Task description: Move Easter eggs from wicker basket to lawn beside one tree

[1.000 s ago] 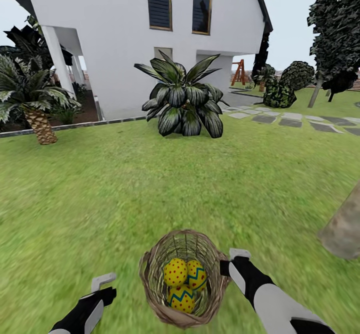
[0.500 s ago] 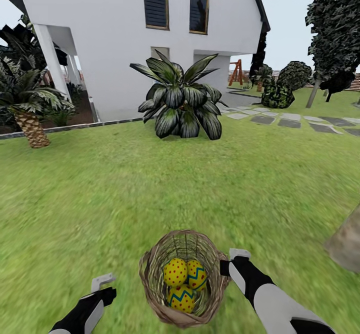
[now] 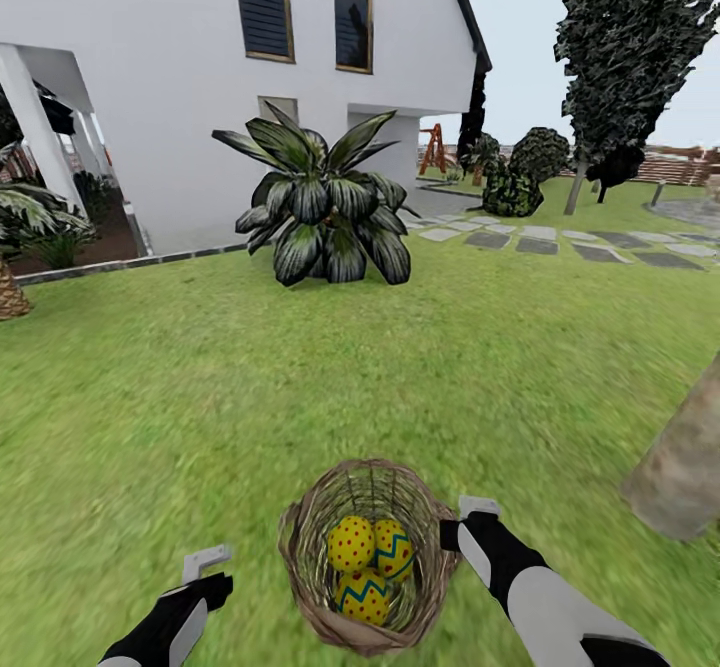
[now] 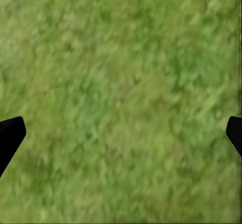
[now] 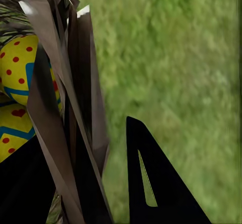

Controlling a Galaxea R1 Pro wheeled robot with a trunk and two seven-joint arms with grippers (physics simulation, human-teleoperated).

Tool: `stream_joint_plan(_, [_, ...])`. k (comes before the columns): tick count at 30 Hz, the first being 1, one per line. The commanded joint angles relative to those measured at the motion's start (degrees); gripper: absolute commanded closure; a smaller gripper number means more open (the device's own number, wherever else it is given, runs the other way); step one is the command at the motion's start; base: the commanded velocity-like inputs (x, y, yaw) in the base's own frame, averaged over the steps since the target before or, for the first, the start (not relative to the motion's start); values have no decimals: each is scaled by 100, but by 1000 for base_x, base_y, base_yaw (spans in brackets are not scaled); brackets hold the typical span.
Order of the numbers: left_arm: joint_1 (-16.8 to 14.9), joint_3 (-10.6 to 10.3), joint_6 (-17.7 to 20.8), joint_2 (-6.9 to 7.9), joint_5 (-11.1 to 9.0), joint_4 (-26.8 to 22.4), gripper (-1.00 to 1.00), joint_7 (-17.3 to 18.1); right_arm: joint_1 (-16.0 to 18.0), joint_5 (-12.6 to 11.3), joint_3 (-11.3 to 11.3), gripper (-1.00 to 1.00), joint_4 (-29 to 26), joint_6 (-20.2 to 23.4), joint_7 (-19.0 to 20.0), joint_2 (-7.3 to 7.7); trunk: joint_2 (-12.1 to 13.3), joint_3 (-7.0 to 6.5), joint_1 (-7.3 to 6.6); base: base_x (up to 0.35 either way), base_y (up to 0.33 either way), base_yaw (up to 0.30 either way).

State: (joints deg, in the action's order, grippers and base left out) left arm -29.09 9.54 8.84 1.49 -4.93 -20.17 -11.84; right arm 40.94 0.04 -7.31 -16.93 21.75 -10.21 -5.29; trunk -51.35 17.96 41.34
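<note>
Left arm (image 3: 165,627): black forearm casing with a light grey panel along its side, ending in a pale grey angular bracket-shaped finger at the tip. Right arm (image 3: 545,592): same build, black wrist section running into a broad smooth light grey shell, black again at the lowest visible part, with a small pale grey block capping the tip. Surfaces were plain and matte; no cables, screws or markings could be made out. In the left wrist view, two black pointed fingertips (image 4: 10,136) showed at opposite edges. In the right wrist view, one finger (image 5: 156,183) was a black triangular wedge with a narrow slot cut through it.
</note>
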Motion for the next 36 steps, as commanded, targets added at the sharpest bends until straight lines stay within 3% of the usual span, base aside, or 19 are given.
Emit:
stream_joint_plan(1, [0,-6,30,1,-52,-14,-100,-18,5,-22,-44,100,-12,22,-16,-7,-5,2,4,341,0,-236])
stream_joint_plan(15, [0,-11,35,1,-52,-38,-100,-12,4,-22,-51,100,-12,22,-16,-6,-5,-62,4,341,0,-236])
stream_joint_plan(21, [2,-13,38,1,-54,-54,-100,-12,6,-22,-44,100,-17,22,-16,-7,-5,-69,4,340,0,-66])
stream_joint_plan(31, [9,-21,37,1,-62,-110,-100,-13,4,-22,-44,100,-13,22,-16,-7,-5,-69,4,31,0,-1])
stream_joint_plan(36, [9,-14,39,9,-91,-202,-100,-4,4,-22,-45,100,-12,22,-16,-7,-205,21,114,0,0,0])
